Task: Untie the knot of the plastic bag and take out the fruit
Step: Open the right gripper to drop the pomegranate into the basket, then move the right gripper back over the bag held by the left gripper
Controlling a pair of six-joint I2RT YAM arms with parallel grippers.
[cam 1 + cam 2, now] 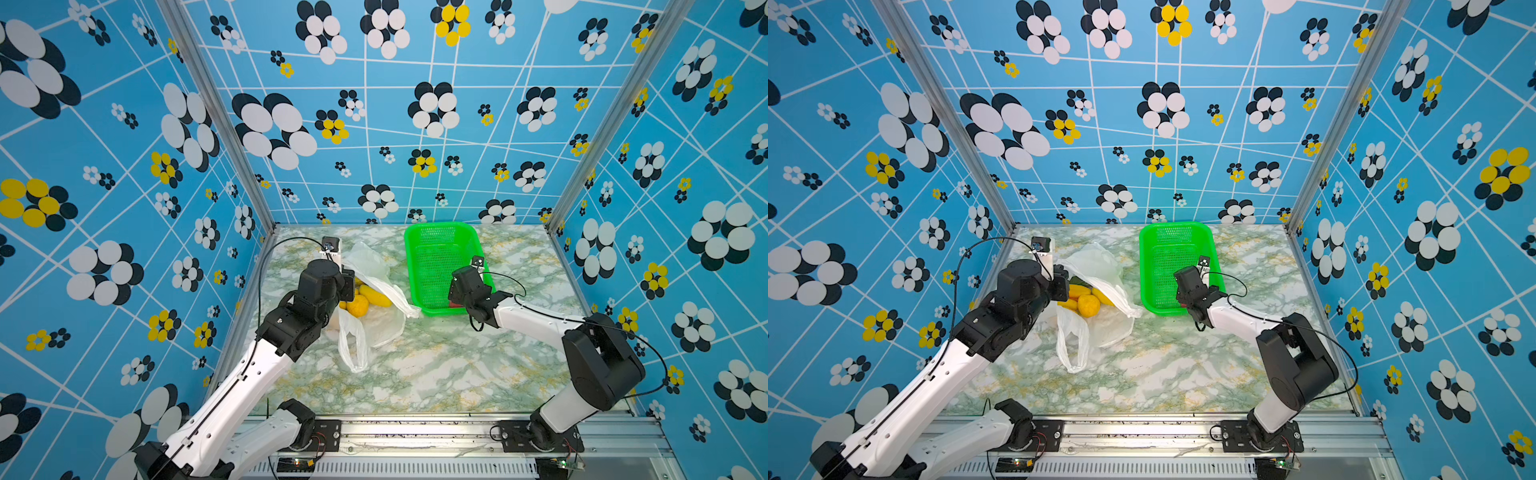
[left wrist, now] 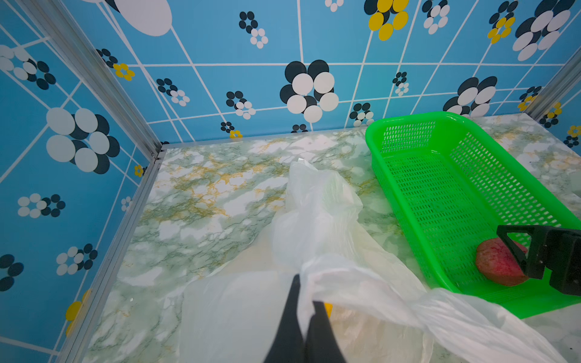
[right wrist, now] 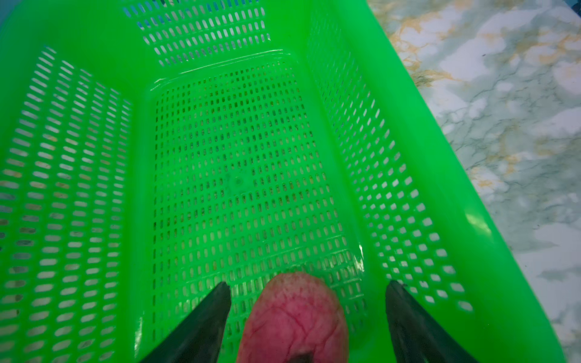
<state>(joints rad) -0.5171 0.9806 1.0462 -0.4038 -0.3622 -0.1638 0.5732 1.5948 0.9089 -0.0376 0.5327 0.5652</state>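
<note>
Jaws pressed together on a fold of thin white film, the left arm [image 1: 266,365] pinches the plastic bag [image 1: 365,257] at the rim of its open mouth. The bag lies crumpled on the marble-patterned tabletop [image 1: 436,374], toward the back left corner and just beside the green basket [image 1: 440,226].

Through the gaping mouth, both top views show a yellow oblong fruit [image 1: 375,296] and a round orange-yellow fruit [image 1: 357,306] inside the bag. 1 loop handle [image 1: 353,365] trails flat toward the front edge of the tabletop. A second strip of film stretches to the basket's near left corner. The knot cannot be made out.

The right arm [image 1: 536,322] reaches over the near end of the basket, which stands against the tabletop's back edge, right of centre. Its jaws stand wide apart, 1 on each side of a red bumpy fruit [image 3: 295,314] that rests on the perforated basket floor. Green mesh shows between the fruit and the jaw on each side.
</note>
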